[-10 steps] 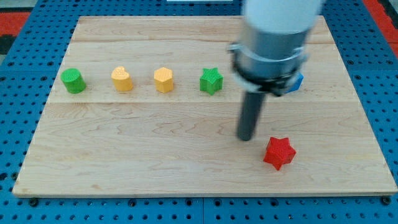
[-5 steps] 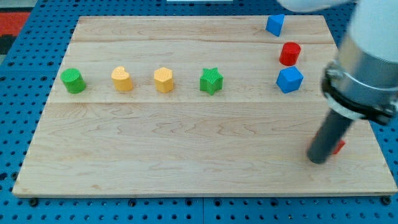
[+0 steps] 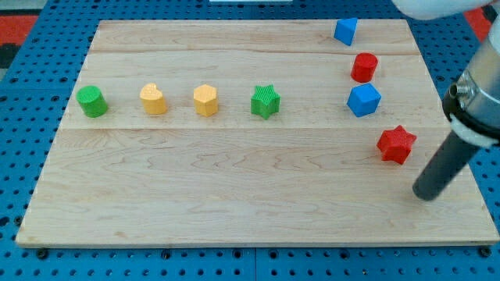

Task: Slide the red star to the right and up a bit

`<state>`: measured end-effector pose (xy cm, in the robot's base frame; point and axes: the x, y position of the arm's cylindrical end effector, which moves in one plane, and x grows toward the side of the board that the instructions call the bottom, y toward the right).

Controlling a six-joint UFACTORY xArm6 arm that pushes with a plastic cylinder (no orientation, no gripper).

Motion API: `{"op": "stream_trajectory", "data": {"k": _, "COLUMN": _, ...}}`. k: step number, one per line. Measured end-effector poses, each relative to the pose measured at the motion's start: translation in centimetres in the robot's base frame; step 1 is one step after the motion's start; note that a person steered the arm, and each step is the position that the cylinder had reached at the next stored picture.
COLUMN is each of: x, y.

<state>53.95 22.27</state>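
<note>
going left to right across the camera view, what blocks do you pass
green cylinder → yellow heart → yellow hexagon → green star → blue block at the top → red cylinder and, just below it, another blue block → red star → my tip, right of and below the red star

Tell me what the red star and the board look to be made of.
Red star: probably plastic, matte, with faint ridged sides that suggest 3D printing. Board: pale wood, smooth finish, with visible grain and plank seams. My tip, a dark matte rod, sits at the star's lower right, apart from it.
</note>
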Motion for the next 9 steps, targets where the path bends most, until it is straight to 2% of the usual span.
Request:
{"op": "stream_trajectory", "data": {"k": 1, "x": -1.8, "y": -0.4}}
{"op": "stream_trajectory", "data": {"k": 3, "x": -2.4, "y": -4.6}}
{"op": "stream_trajectory", "data": {"k": 4, "x": -0.4, "y": 4.1}}
{"op": "stream_trajectory", "data": {"k": 5, "x": -3.7, "y": 5.7}}
{"op": "stream_trajectory", "data": {"k": 8, "x": -2.6, "y": -5.4}}
{"op": "stream_trajectory", "data": {"k": 9, "x": 1.6, "y": -3.7}}
